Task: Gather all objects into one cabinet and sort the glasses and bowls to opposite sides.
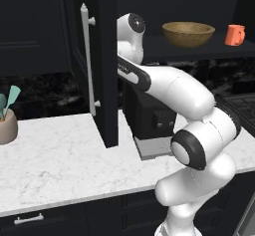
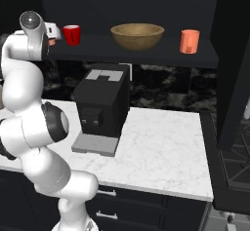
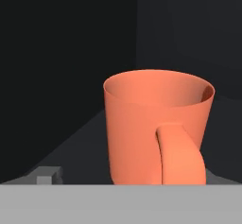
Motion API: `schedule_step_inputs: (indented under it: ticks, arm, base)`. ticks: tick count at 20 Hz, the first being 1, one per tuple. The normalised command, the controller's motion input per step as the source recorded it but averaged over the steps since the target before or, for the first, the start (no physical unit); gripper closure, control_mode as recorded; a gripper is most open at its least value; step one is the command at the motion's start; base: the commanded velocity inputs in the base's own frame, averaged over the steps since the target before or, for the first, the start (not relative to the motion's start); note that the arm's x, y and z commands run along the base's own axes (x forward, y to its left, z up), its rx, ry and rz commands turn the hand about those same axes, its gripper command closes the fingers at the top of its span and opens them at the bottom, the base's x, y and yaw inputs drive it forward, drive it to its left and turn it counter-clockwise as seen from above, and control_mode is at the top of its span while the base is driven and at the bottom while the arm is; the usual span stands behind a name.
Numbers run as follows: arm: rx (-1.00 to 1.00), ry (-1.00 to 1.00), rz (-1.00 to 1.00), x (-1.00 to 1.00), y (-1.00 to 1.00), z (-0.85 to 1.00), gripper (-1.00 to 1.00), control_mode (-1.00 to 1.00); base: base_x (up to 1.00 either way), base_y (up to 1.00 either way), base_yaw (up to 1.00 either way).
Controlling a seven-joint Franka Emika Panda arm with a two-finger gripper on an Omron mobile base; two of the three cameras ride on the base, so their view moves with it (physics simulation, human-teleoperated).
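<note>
Marble surface (image 2: 161,142) held your coffee machine (image 2: 102,110); above, pincer (image 3: 123,183) spread around coral mug (image 3: 156,128), beside red mug (image 2: 72,34)

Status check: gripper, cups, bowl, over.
Gripper open, coral mug standing right ahead. Red mug left of wooden bowl, orange cup right. Nothing blocking.

Coffee machine (image 2: 101,109) on white counter (image 1: 60,165) (marbled).
</note>
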Motion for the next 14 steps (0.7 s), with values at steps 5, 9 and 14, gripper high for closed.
schedule_step_inputs:
  ticks: [5, 9, 14]
  arm:
    - [0.00, 0.00, -0.01, -0.34, 0.00, -0.11, -1.00, -1.00]
    - [0.00, 0.01, -0.01, -0.27, 0.00, -0.13, -1.00, -1.00]
    - [0.00, 0.05, 0.00, -0.07, 0.00, -0.12, -1.00, -1.00]
  base:
    - [0.00, 0.00, 0.00]
    - [0.00, 0.00, 0.00]
    - [0.00, 0.00, 0.00]
